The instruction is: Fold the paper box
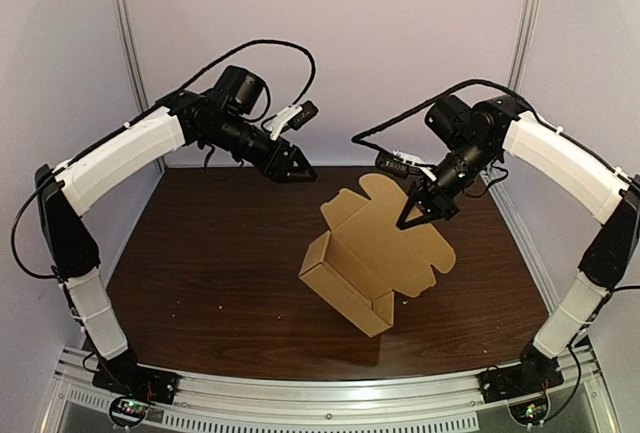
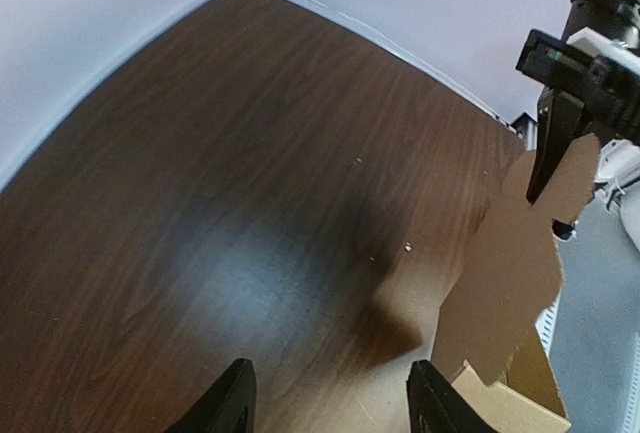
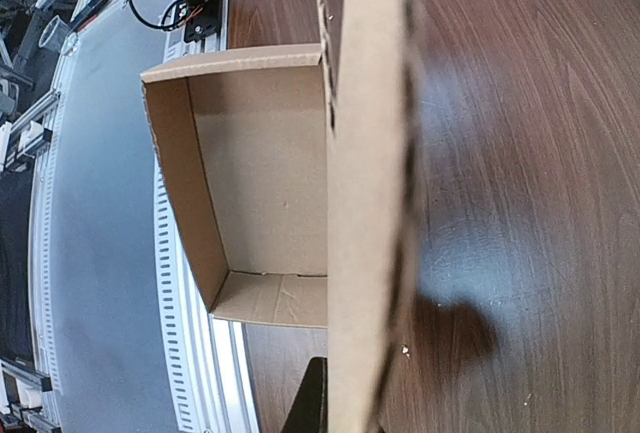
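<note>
Right gripper (image 1: 417,215) holds the box (image 1: 340,288) lid (image 1: 385,238) upright, mid table (image 1: 200,253)
Its jaws pinch the lid's top edge, probably to keep the tray open for folding. The left gripper (image 1: 298,169) hovers apart, fingers spread, empty. The tray's long axis runs far-left to near-right; its mouth faces up, lid leaning toward the right arm

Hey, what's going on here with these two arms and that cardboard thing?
Two robot arms are folding a cardboard box. The right gripper pinches the box's raised lid flap, with the open tray part hanging below it above the dark table. The left gripper hangs open above the table, apart from the box and touching nothing. The lid is not yet closed.
</note>
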Robot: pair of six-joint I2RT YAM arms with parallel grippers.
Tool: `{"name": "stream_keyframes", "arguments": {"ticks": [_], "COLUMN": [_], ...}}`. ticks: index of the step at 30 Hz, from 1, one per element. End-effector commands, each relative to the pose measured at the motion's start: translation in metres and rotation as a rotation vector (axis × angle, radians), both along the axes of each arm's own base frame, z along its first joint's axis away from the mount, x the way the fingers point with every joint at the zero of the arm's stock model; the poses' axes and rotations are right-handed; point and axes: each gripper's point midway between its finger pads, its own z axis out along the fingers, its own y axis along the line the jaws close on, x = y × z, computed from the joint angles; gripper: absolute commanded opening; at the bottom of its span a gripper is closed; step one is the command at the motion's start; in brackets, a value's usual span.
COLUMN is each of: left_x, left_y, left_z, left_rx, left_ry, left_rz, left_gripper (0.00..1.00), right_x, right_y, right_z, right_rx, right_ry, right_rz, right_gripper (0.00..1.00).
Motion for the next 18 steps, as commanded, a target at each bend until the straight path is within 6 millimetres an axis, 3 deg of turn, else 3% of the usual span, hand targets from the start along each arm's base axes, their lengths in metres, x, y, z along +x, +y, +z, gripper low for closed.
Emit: {"name": "stream_keyframes", "arguments": {"ticks": [1,10,18], "left_x": [-0.03,-0.082,-0.096], "left_y": [-0.023,-0.039,-0.041], "left_z": [-0.004,-0.016,-0.023], "left_rx": [-0.091,-0.091,-0.095], "left_ry": [0.116,0.171,0.197], "left_rz": [-0.151,-0.329,-0.374], "left_gripper": [0.55,0.55,0.47], "right_x": [-0.02,-0.006,0.008], "right_y": [-0.013,0.002,0.01], "right_z": [-0.015,-0.012,-0.015], "right_rx": [-0.108,-0.079,-0.077], "right_ry": [0.058,0.088,0.1], "right_rz": [0.035,0.011,-0.031], "right_gripper": [0.0,0.0,0.0]}}
